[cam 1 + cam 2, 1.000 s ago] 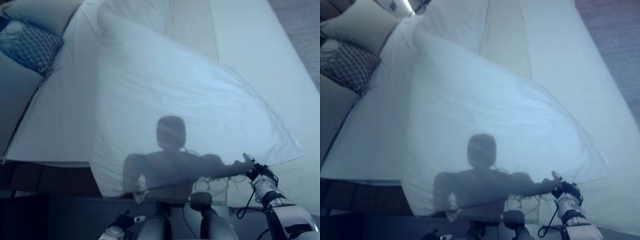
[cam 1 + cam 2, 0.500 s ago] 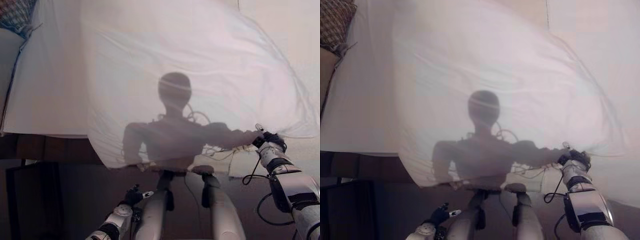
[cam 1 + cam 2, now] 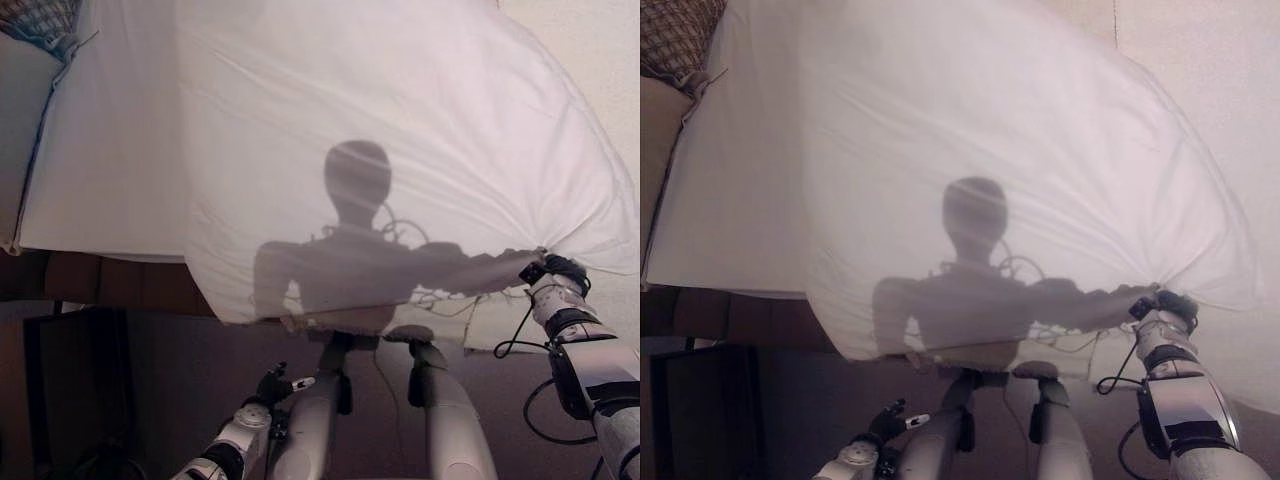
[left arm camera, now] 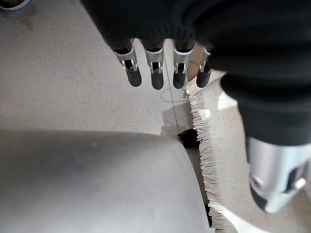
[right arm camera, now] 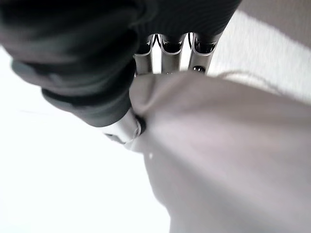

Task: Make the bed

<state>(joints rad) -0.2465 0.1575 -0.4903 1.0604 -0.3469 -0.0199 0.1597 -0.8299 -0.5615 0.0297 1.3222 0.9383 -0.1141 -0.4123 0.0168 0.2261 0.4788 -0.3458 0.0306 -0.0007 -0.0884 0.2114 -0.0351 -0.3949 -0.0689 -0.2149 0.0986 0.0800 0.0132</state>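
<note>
A thin white sheet [image 3: 400, 130] billows over the bed [image 3: 110, 160], its near edge hanging over the near side. My right hand [image 3: 556, 270] is at the sheet's near right corner and shut on it. In the right wrist view the thumb and fingers [image 5: 165, 53] pinch a bunched fold of the sheet [image 5: 223, 145]. My left hand [image 3: 276, 384] hangs low by the floor, well below the sheet and apart from it. Its fingers [image 4: 156, 73] are straight and hold nothing.
A patterned pillow [image 3: 675, 35] lies at the bed's far left corner. The dark wooden bed frame [image 3: 100, 285] runs under the mattress on the left. A fringed rug edge [image 4: 204, 145] lies on the floor below my left hand.
The view has tilted down towards the near side of the bed. The sheet has spread wider over the bed, and my right hand has carried its corner a little to the right.
</note>
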